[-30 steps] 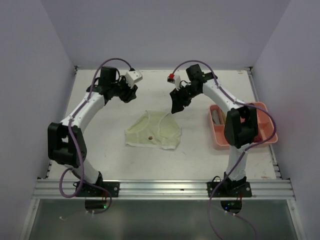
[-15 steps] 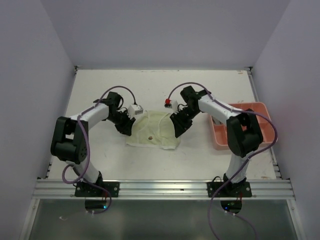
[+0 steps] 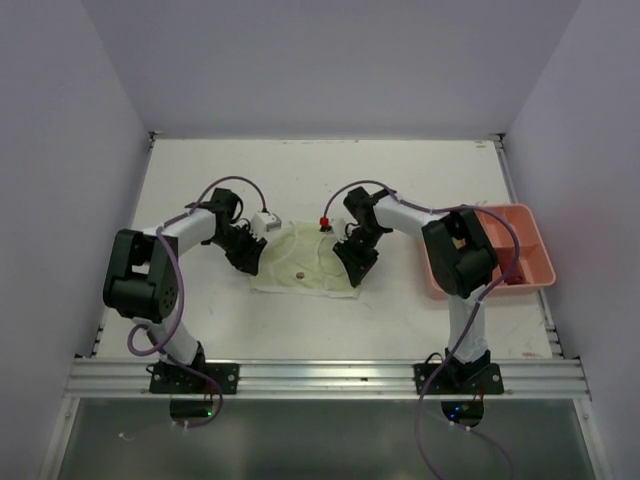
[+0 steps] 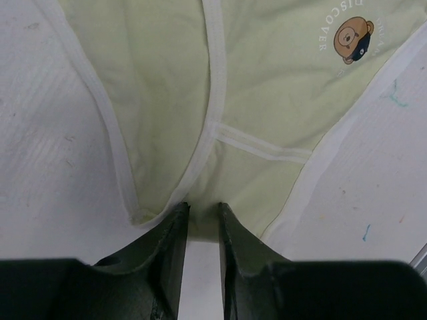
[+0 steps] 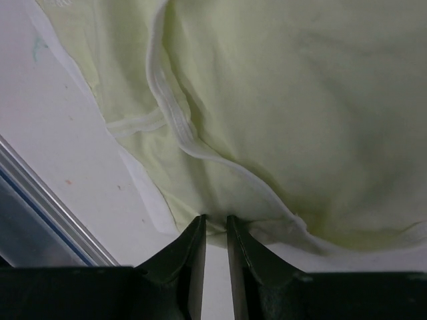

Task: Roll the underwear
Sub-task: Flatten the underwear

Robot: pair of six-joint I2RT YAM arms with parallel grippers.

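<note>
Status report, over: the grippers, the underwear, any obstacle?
Left gripper part open at hem of yellow-green underwear. Right gripper part open at opposite hem. Garment flat, not yet rolled. Pink tray stands aside, nothing blocking.

Desk [image 3: 400, 180]: white flat top, faint scuffs, and a small teal mark [image 4: 393, 99] just beside the cloth. Lying directly on it:
- pale yellow-green underwear [image 3: 305, 262], spread flat near the middle (bear print [image 4: 351, 40] facing up, white trim along the hems)
- salmon-pink tray [image 3: 530, 250] at the right edge, well apart from the underwear
</note>
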